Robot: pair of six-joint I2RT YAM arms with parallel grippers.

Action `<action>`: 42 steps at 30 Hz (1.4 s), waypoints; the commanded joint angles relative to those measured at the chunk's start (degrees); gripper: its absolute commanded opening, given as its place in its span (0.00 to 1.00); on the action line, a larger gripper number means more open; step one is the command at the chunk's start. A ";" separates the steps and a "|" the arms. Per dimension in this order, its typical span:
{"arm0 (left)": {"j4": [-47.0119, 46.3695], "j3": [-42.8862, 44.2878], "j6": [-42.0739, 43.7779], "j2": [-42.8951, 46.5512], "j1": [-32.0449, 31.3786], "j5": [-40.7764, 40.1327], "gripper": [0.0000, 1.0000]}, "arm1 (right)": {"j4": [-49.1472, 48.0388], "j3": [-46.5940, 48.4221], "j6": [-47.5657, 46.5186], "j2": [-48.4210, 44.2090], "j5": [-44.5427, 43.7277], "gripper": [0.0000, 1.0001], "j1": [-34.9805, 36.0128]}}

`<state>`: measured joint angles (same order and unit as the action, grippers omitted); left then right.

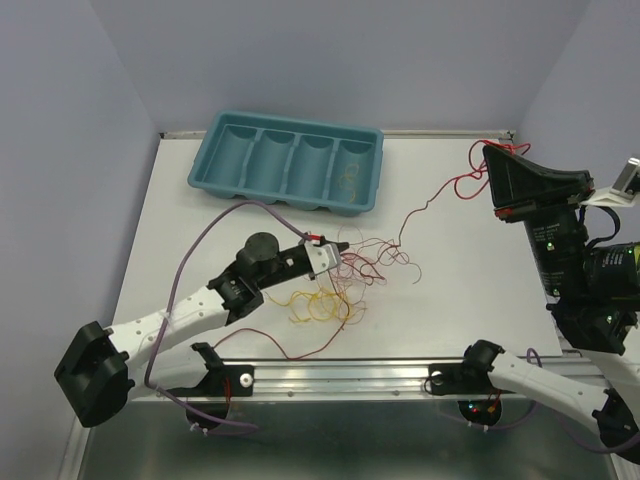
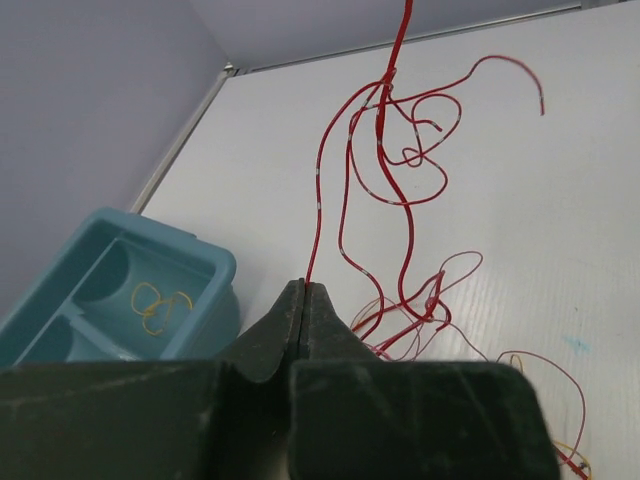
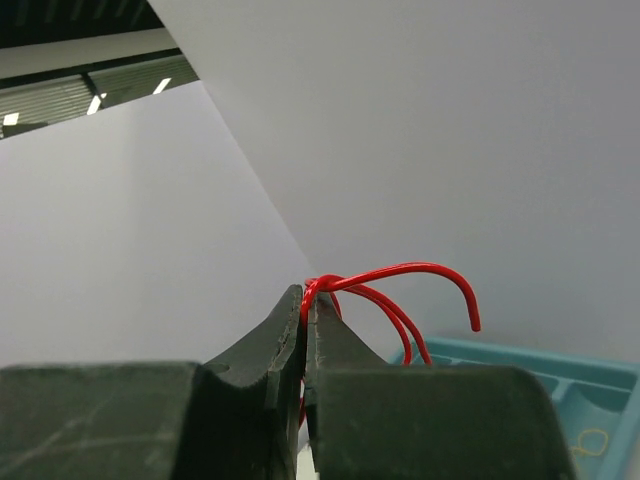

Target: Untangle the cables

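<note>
1. The cables (image 1: 365,262) lie knotted in the middle of the table (image 1: 470,290). The red ones are farther from the arms and the yellow loops (image 1: 318,305) are just nearer. One yellow coil (image 1: 350,180) sits in the end compartment of the tray (image 1: 250,192).
2. A red cable (image 3: 420,266) runs out of the heap up to the right gripper (image 3: 305,295), which is raised at the far right. Its jaws are pressed together on the cable, with a loop bunched at the tips.
3. The left gripper (image 2: 305,290) sits at the heap's left edge with its jaws closed, pinching a red strand (image 2: 311,230) at the very tip. We cannot tell whether this is the wire the right one holds.
4. What we think could go wrong:
   - The left grip is on a hair-thin wire at the tips, so a sharp tug could let it slip free.
   - If both hold one wire, or wires that cross, pulling apart would cinch the knot rather than open it.
   - The heap is light, so it may drag along whole, yellow loops included.
   - A taut red cable sweeping low could catch the tray's corner.
</note>
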<state>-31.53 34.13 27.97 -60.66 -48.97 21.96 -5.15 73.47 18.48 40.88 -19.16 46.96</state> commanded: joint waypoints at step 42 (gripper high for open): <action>-2.75 9.73 -27.69 6.96 45.95 -41.65 0.00 | -5.13 -12.82 0.59 -28.75 -40.24 0.01 0.33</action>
<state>-33.21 41.04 3.46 -55.40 -9.17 -15.33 -9.32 60.90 17.17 13.13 -53.98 46.98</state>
